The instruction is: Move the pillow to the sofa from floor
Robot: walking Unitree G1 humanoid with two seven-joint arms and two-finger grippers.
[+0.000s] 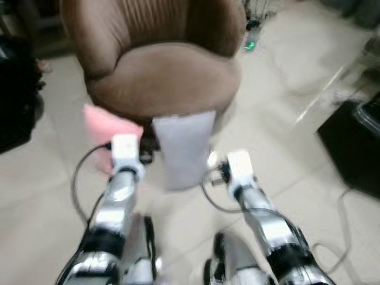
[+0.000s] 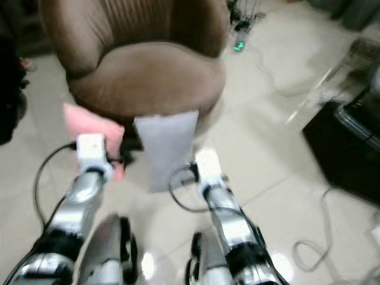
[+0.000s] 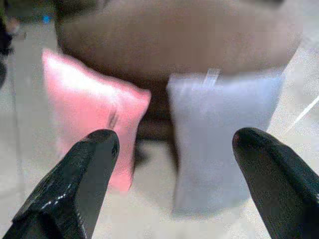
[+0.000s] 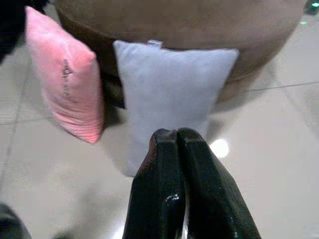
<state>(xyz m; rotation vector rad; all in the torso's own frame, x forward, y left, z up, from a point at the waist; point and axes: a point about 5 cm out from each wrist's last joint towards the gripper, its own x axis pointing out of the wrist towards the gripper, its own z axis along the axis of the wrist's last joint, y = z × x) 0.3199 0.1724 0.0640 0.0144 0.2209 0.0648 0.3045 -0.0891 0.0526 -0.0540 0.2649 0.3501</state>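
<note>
Grey pillow (image 4: 169, 94) stands upright against sofa (image 1: 166, 77); left gripper (image 3: 174, 144) spread, right gripper (image 4: 177, 137) closed

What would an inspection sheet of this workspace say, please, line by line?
Surface: pale glossy tiled floor.
Job's things: grey pillow and pink pillow stand on the floor, both leaning against the front of the brown sofa; its seat is bare.
Clutter: nothing seen on the floor between the robot and the pillows.
Grippers: left gripper open, facing both pillows, touching neither; right gripper shut on nothing, short of the grey pillow.
Cables: black cables loop at both wrists; a pale cord lies on the floor to the right.
Surroundings: black box on the right; dark object on the left; small green light behind the sofa.
</note>
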